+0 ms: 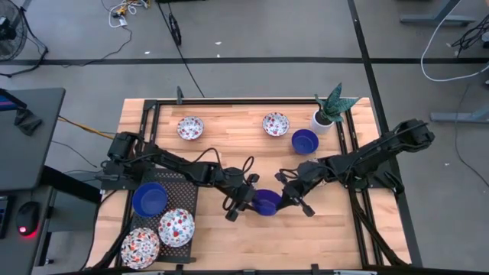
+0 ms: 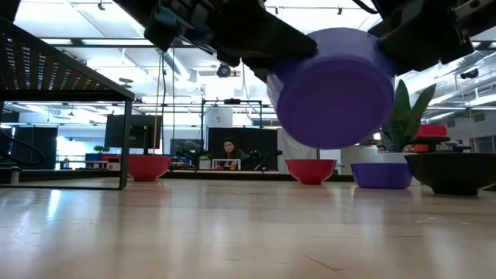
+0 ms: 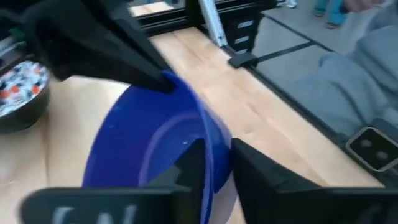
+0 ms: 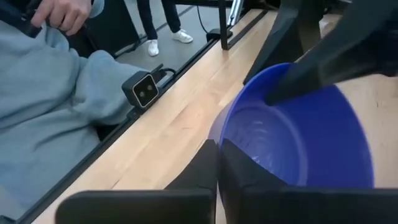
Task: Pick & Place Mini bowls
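A solid blue mini bowl (image 1: pixel 267 203) hangs above the table's middle, between my two grippers. My left gripper (image 1: pixel 248 200) comes at it from the table's left, and my right gripper (image 1: pixel 286 200) from the right. The right one is shut on the bowl's rim and the left one is still closing on it, on opposite sides. In the low view the bowl (image 2: pixel 333 89) is tipped, its base toward the near edge, well clear of the tabletop. My left gripper has one finger (image 3: pixel 193 168) inside the bowl and one outside, with the rim (image 3: pixel 214 155) between them. It comes from the table's left, slanting down. The bowl is lifted clear and tilted. My right gripper pinches the opposite rim (image 4: pixel 219 146), one finger (image 4: pixel 245 171) inside the bowl and one outside. It reaches in from the table's right, slanting down. The bowl hangs clear of the table.
Another blue bowl (image 1: pixel 304 140) and two patterned bowls (image 1: pixel 190 127) (image 1: pixel 275 123) stand at the far side, beside a white plant pot (image 1: pixel 325 118). On the black rack (image 1: pixel 183 183) at the near left sit a blue bowl (image 1: pixel 150 198) and two patterned ones (image 1: pixel 176 227) (image 1: pixel 140 247). A person in grey (image 4: pixel 56 106) sits beyond the near edge.
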